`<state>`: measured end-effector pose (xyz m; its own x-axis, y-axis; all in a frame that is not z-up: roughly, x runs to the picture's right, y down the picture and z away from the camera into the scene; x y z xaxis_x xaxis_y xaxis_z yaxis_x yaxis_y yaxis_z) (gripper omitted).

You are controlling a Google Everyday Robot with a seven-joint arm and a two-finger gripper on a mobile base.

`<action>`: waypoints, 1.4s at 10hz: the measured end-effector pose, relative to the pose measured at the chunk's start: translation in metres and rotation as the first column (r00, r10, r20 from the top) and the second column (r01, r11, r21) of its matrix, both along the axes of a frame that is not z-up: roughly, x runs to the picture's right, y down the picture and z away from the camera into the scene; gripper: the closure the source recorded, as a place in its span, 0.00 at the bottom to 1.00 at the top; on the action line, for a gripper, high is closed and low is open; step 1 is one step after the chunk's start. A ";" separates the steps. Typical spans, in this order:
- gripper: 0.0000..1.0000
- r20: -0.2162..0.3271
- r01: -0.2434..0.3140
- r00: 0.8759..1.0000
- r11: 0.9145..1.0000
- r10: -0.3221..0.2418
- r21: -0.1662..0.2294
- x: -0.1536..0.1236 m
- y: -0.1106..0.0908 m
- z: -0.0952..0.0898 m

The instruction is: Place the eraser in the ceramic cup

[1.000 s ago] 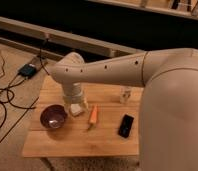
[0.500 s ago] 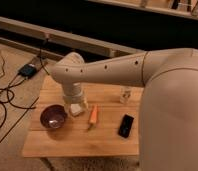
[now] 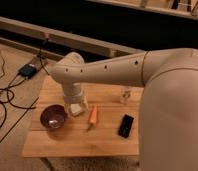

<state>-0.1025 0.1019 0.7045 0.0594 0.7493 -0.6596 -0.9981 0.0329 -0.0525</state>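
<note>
The eraser (image 3: 125, 125) is a flat black slab lying on the wooden table (image 3: 82, 142), right of centre and near the front. My arm reaches in from the right, bends at the elbow and points down at the table. The gripper (image 3: 75, 104) is at its lower end, between the purple bowl and the carrot, well left of the eraser. A pale off-white block (image 3: 77, 109) sits right under it. The ceramic cup is not visible; the arm may hide it.
A purple bowl (image 3: 53, 116) stands at the table's left. An orange carrot (image 3: 93, 116) lies in the middle. A small clear bottle (image 3: 125, 95) stands at the back right. Cables and a black box (image 3: 28, 70) lie on the floor to the left.
</note>
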 end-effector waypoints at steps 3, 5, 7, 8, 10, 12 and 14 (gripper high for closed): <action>0.35 -0.037 -0.021 0.999 1.000 0.022 0.020 0.024 -0.025 0.015; 0.35 -0.078 -0.060 0.995 0.997 0.063 0.043 0.056 -0.044 0.032; 0.35 -0.107 -0.100 0.988 0.993 0.107 0.068 0.084 -0.053 0.048; 0.35 -0.116 -0.119 0.985 0.990 0.127 0.075 0.094 -0.054 0.054; 0.35 -0.144 -0.169 0.973 0.982 0.180 0.080 0.122 -0.048 0.068; 0.35 -0.179 -0.220 0.957 0.973 0.230 0.074 0.153 -0.031 0.079; 0.35 -0.209 -0.252 0.943 0.966 0.259 0.059 0.178 -0.013 0.088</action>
<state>0.0753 0.0890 0.7928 -0.2763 0.7412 -0.6117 -0.9609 -0.2266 0.1595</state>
